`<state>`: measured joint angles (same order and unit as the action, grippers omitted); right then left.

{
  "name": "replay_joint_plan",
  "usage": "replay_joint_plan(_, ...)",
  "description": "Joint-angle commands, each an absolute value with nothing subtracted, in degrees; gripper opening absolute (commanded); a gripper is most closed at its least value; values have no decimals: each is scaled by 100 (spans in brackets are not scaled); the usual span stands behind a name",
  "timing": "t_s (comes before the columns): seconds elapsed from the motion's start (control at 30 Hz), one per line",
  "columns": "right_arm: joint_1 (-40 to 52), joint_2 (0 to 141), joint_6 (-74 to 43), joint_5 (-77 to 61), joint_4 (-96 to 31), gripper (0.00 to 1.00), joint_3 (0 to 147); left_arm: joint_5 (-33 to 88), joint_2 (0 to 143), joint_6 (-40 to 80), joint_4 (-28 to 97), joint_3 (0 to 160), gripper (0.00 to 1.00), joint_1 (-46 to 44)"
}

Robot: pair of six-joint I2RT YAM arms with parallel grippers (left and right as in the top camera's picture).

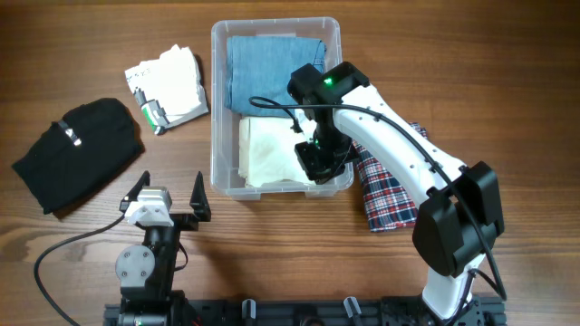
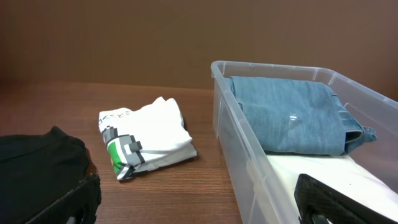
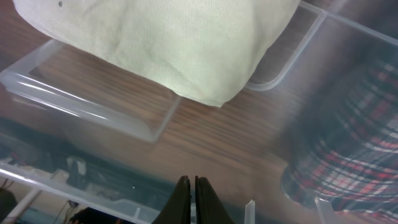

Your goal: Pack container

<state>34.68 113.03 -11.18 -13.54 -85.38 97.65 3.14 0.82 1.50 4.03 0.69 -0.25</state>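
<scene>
Container (image 1: 217, 109): clear bin on the tabletop (image 1: 498, 72), centre-far, long side running away from the robot; two folded pieces lie inside it.
Contents, far half: blue denim garment (image 1: 267, 72), folded flat.
Contents, near half: cream cloth (image 1: 267, 149), folded, lying on the floor of the bin just beside the denim.
Outside, right: plaid cloth (image 1: 390, 195), against the bin's right wall and partly under the right arm.
Outside, left: white printed T-shirt (image 1: 172, 81), folded, near the left wall; black garment (image 1: 77, 154) further left, well apart from the bin.
Right gripper (image 1: 322, 158): down inside the near-right corner of the bin, beside the cream cloth; fingers pressed together with nothing between them (the wrist view shows them meeting over bare plastic).
Left gripper (image 1: 168, 186): spread wide and empty, high over the tabletop near its base, left of the bin's near corner.
Step in hand: probably the gap between loads, with two pieces packed and three waiting.
Next move calls for: raising the right gripper clear of the rim without snagging the cream cloth, spreading it, then taking the plaid cloth; the left arm seems better placed for the T-shirt.
Caution: the free floor is narrow, so later pieces likely stack on top.
</scene>
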Motion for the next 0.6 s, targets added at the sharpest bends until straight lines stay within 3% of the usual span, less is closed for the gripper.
replay_joint_plan(0.0, 3500, 11323, -1177, -1673, -8665, 4, 9721, 401, 60, 40, 408, 32, 100, -51)
replay_joint_plan(0.33, 3474, 11279, -906, -1540, -8388, 4, 9769, 401, 60, 40, 408, 32, 100, -51)
replay_joint_plan(0.57, 2891, 10412, -915, -1481, -8123, 4, 10200, 401, 60, 40, 408, 32, 100, -51)
